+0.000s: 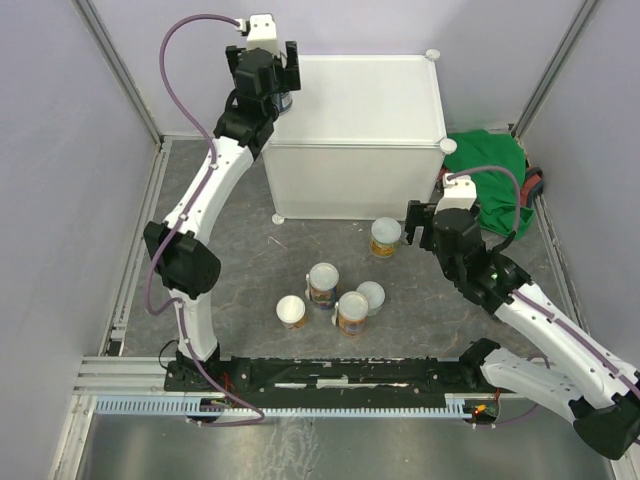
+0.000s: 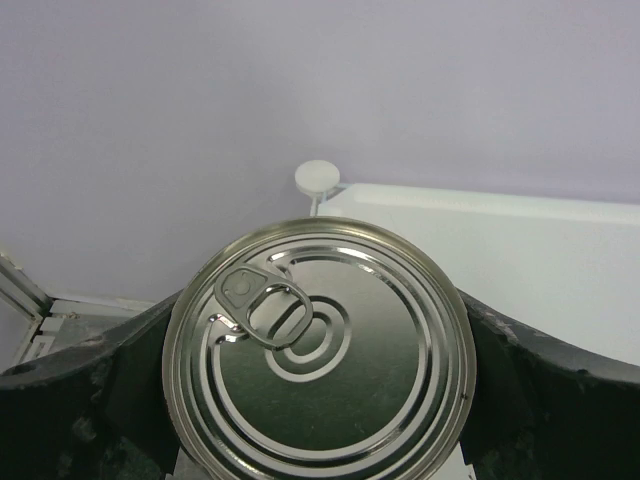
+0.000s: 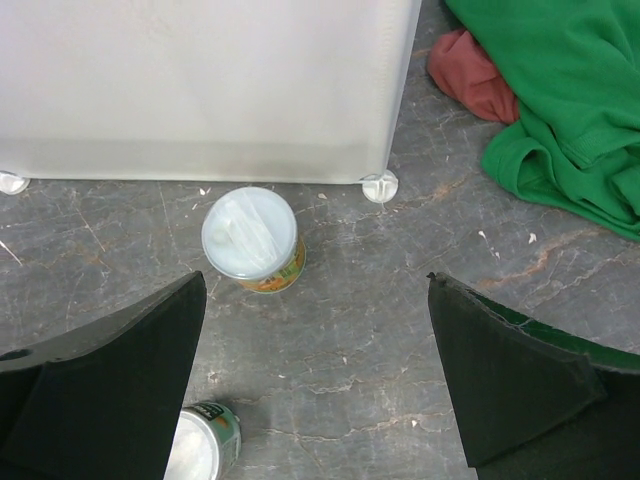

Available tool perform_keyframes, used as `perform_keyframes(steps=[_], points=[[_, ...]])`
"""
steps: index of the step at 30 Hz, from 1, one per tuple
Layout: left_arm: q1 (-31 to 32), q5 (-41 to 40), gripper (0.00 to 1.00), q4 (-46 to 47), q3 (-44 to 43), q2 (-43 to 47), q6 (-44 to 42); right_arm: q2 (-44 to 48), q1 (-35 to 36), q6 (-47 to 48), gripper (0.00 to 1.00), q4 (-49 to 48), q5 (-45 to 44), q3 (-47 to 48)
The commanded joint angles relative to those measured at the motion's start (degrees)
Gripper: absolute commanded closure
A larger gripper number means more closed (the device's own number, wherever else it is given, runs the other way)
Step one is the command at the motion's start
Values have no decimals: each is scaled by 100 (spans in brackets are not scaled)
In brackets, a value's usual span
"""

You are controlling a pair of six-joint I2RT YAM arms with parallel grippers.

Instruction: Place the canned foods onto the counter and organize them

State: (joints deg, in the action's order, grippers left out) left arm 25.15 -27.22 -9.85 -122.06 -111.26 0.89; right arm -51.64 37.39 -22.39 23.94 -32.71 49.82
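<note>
A dark blue can with a silver pull-tab top point(image 2: 318, 350) fills the gap between my left gripper's fingers, touching both. My left gripper point(image 1: 265, 75) is shut on this can point(image 1: 287, 101) at the far left corner of the white counter point(image 1: 360, 100), beside its round knob point(image 2: 317, 178). Several cans with pale lids stand on the grey floor in front of the counter, among them one at the right point(image 1: 386, 237) and a cluster point(image 1: 323, 283). My right gripper point(image 3: 315, 380) hangs open over the floor just right of a pale-lidded can point(image 3: 249, 234), empty.
A green cloth point(image 1: 490, 175) and a red one point(image 3: 470, 75) lie on the floor right of the counter. Another can point(image 3: 200, 445) sits half hidden by my right gripper's left finger. Pale purple walls enclose the area, and a rail runs along the near edge.
</note>
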Motion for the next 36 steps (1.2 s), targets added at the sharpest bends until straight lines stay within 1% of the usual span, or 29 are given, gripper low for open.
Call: perform_keyframes(steps=[1,6,11,19,25,30,33,36], points=[[-154,409,97,985,-748,-2,461,-30,20,95,0,-206,76,343],[-217,539,97,1101,-852,-258,490,-153,21,62,0,-221,179,377],[-216,886,97,1369,-844,-392,487,-267,18,51,0,-308,217,332],[-239,1021,97,1572,-1022,-707,411,-360,21,31,1,-323,300,333],[-236,1095,97,1923,-1082,-1030,384,-319,18,38,1,-276,283,280],[-248,1078,97,2082,-1203,-1323,215,-409,15,58,1,-276,318,247],[-266,1050,93,2167,-1183,-1452,124,-477,18,72,1,-302,332,232],[-316,1043,80,2234,-1172,-1562,130,-548,15,86,1,-334,357,227]])
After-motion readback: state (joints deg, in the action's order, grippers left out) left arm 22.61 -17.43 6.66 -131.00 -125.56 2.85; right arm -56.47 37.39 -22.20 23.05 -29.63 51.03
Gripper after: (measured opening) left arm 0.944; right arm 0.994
